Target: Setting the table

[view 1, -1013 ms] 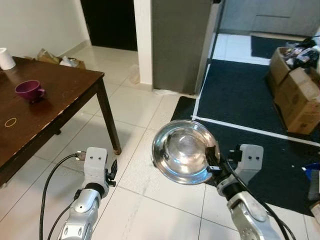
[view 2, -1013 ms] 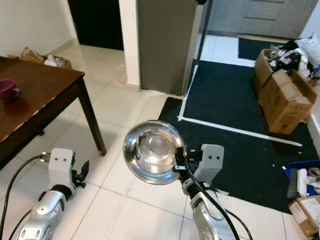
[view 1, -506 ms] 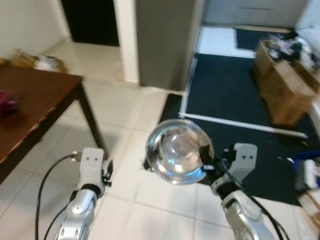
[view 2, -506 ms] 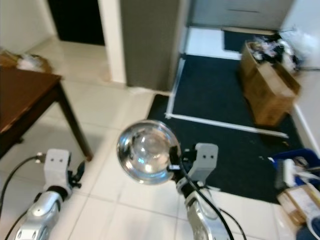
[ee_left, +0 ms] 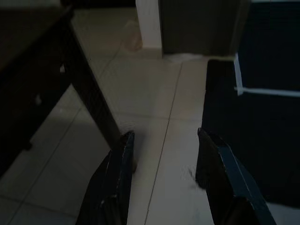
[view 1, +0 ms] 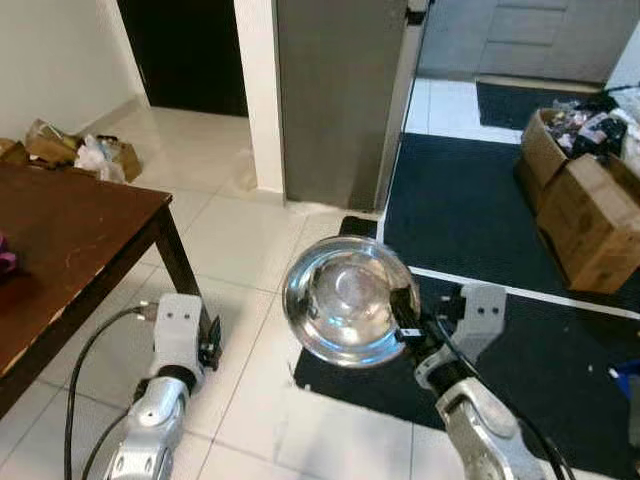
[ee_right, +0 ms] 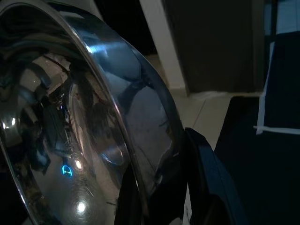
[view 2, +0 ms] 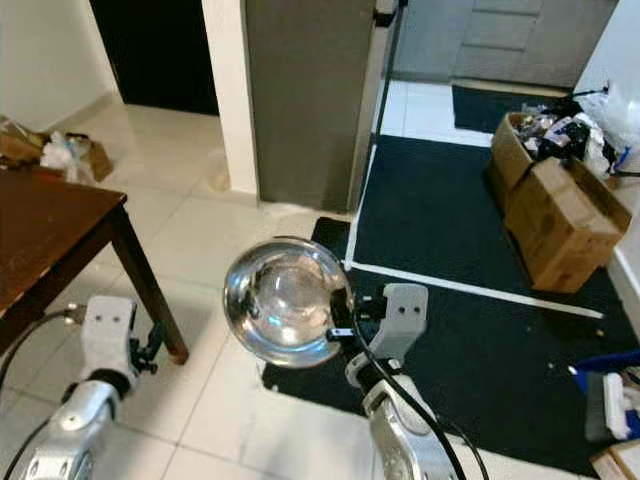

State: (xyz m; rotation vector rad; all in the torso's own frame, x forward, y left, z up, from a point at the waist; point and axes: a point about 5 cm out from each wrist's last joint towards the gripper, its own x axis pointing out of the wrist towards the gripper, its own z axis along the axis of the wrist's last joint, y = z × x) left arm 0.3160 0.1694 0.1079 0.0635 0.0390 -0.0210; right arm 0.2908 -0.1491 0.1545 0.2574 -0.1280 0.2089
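Observation:
My right gripper point(view 1: 411, 334) is shut on the rim of a shiny steel bowl point(view 1: 343, 304), held tilted at mid-height over the floor with its hollow facing me. Up close the bowl point(ee_right: 70, 126) shows with one black finger point(ee_right: 206, 178) against its outer wall. To the left stands the dark wooden table point(view 1: 70, 235), and a purple cup point(view 1: 5, 262) sits on it at the picture's left edge. My left gripper point(ee_left: 164, 140) is open and empty, low beside the table leg point(view 1: 183, 270).
A grey cabinet point(view 1: 340, 100) and white pillar point(view 1: 258, 90) stand ahead, a dark doorway beyond. A black mat point(view 1: 480, 210) with a white line covers the floor to the right. Cardboard boxes point(view 1: 590, 215) stand at far right. Bags lie by the wall point(view 1: 70, 155).
The whole view has shifted: the table has slid left and the cup is nearly out of the picture. The bowl stays held in my right gripper; the left gripper stays open.

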